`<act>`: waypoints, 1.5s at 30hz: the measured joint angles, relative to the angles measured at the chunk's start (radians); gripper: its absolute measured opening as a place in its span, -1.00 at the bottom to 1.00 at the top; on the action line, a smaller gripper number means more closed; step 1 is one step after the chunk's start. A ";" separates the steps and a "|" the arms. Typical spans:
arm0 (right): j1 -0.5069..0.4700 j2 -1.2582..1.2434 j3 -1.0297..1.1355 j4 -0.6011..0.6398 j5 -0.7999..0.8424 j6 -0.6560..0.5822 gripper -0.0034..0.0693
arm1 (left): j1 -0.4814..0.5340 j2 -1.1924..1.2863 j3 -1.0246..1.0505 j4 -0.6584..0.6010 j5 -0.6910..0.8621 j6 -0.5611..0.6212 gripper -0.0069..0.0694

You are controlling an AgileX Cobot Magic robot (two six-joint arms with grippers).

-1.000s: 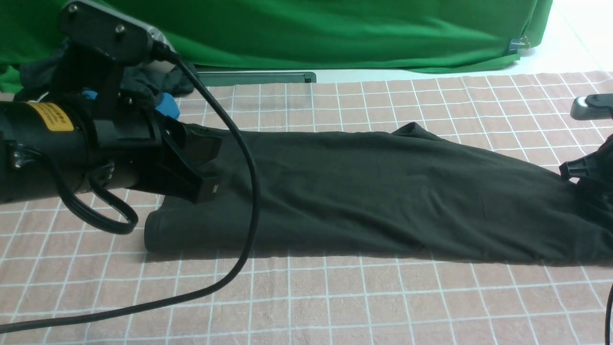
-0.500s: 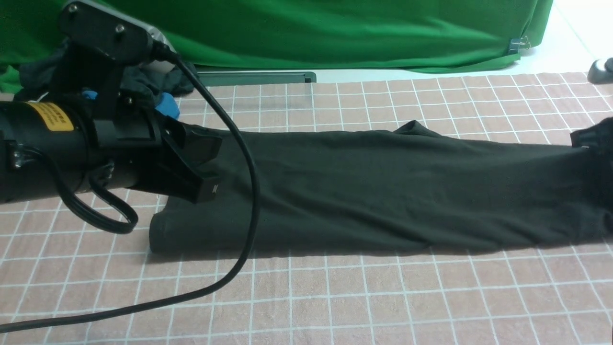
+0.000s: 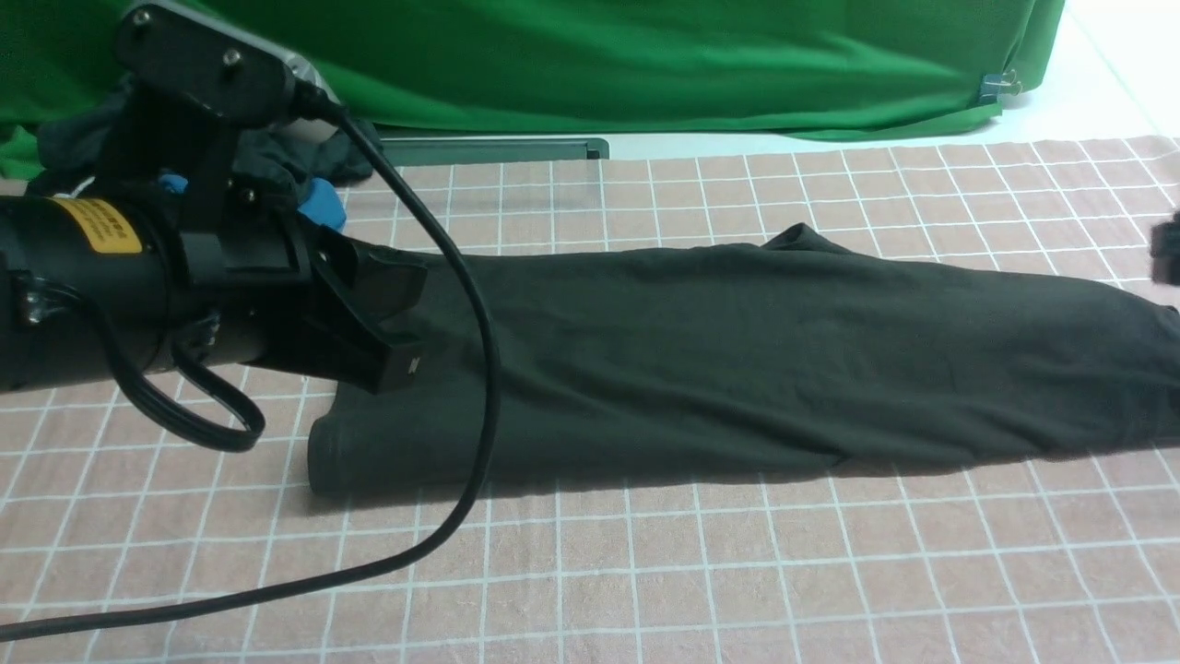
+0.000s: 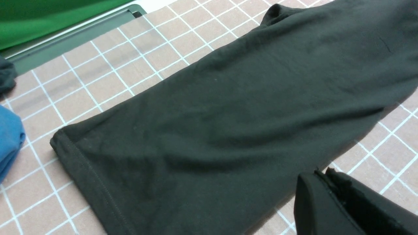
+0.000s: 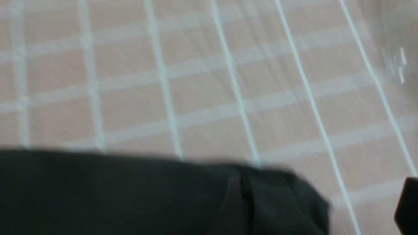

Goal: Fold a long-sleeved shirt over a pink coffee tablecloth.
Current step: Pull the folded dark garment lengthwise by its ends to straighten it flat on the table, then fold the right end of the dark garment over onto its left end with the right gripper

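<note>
One long dark band: that's the shirt [image 3: 737,369], soft matte cotton with shallow wrinkles, folded narrow and lying flat on the tablecloth [image 3: 737,572], a pinkish cloth gridded in thin white lines. Its long axis runs side to side, stitched hem end pointing to the robot's left. Over that end sits the left gripper [image 3: 401,323], jaws pressed together, nothing seen between them. The right gripper [image 3: 1167,251] barely shows at the edge: parted or closed, can't tell.

Green backdrop [image 3: 645,55], blue garment [image 3: 324,205]
</note>
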 joint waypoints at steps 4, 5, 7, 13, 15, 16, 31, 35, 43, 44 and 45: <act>-0.026 0.055 -0.003 0.005 0.077 0.011 0.62 | 0.000 0.000 0.000 -0.019 0.000 0.000 -0.78; -0.026 0.066 -0.005 0.009 0.087 0.012 0.63 | 0.000 0.000 0.000 -0.020 0.000 0.000 -0.78; -0.026 0.103 -0.012 0.033 0.095 0.009 0.66 | 0.000 0.000 0.000 -0.022 0.000 0.000 -0.78; -0.028 0.132 -0.028 0.122 0.088 -0.088 0.61 | 0.000 0.000 0.000 -0.022 0.000 0.002 -0.78; -0.026 0.133 -0.028 0.130 0.085 -0.114 0.47 | 0.000 0.000 0.000 -0.022 0.000 0.005 -0.78; -0.023 0.133 -0.028 0.134 0.085 -0.123 0.35 | 0.000 0.000 0.000 -0.022 0.000 0.006 -0.78; 0.014 0.070 -0.019 0.064 0.117 -0.155 -0.68 | 0.000 0.000 0.000 -0.022 0.006 0.011 -0.78; 0.012 -0.026 -0.020 0.004 0.137 -0.139 -0.69 | 0.000 0.000 0.000 -0.022 0.008 0.011 -0.78; -0.034 -0.240 -0.020 -0.050 0.223 -0.078 -0.71 | 0.000 -0.117 0.000 -0.021 0.029 0.011 -0.78; -0.029 -0.275 -0.020 -0.025 0.226 -0.077 -0.71 | 0.000 -0.148 0.000 -0.021 0.034 0.010 -0.78; -0.020 -0.299 -0.020 -0.003 0.227 -0.083 -0.71 | 0.000 -0.172 0.000 -0.020 0.033 0.009 -0.78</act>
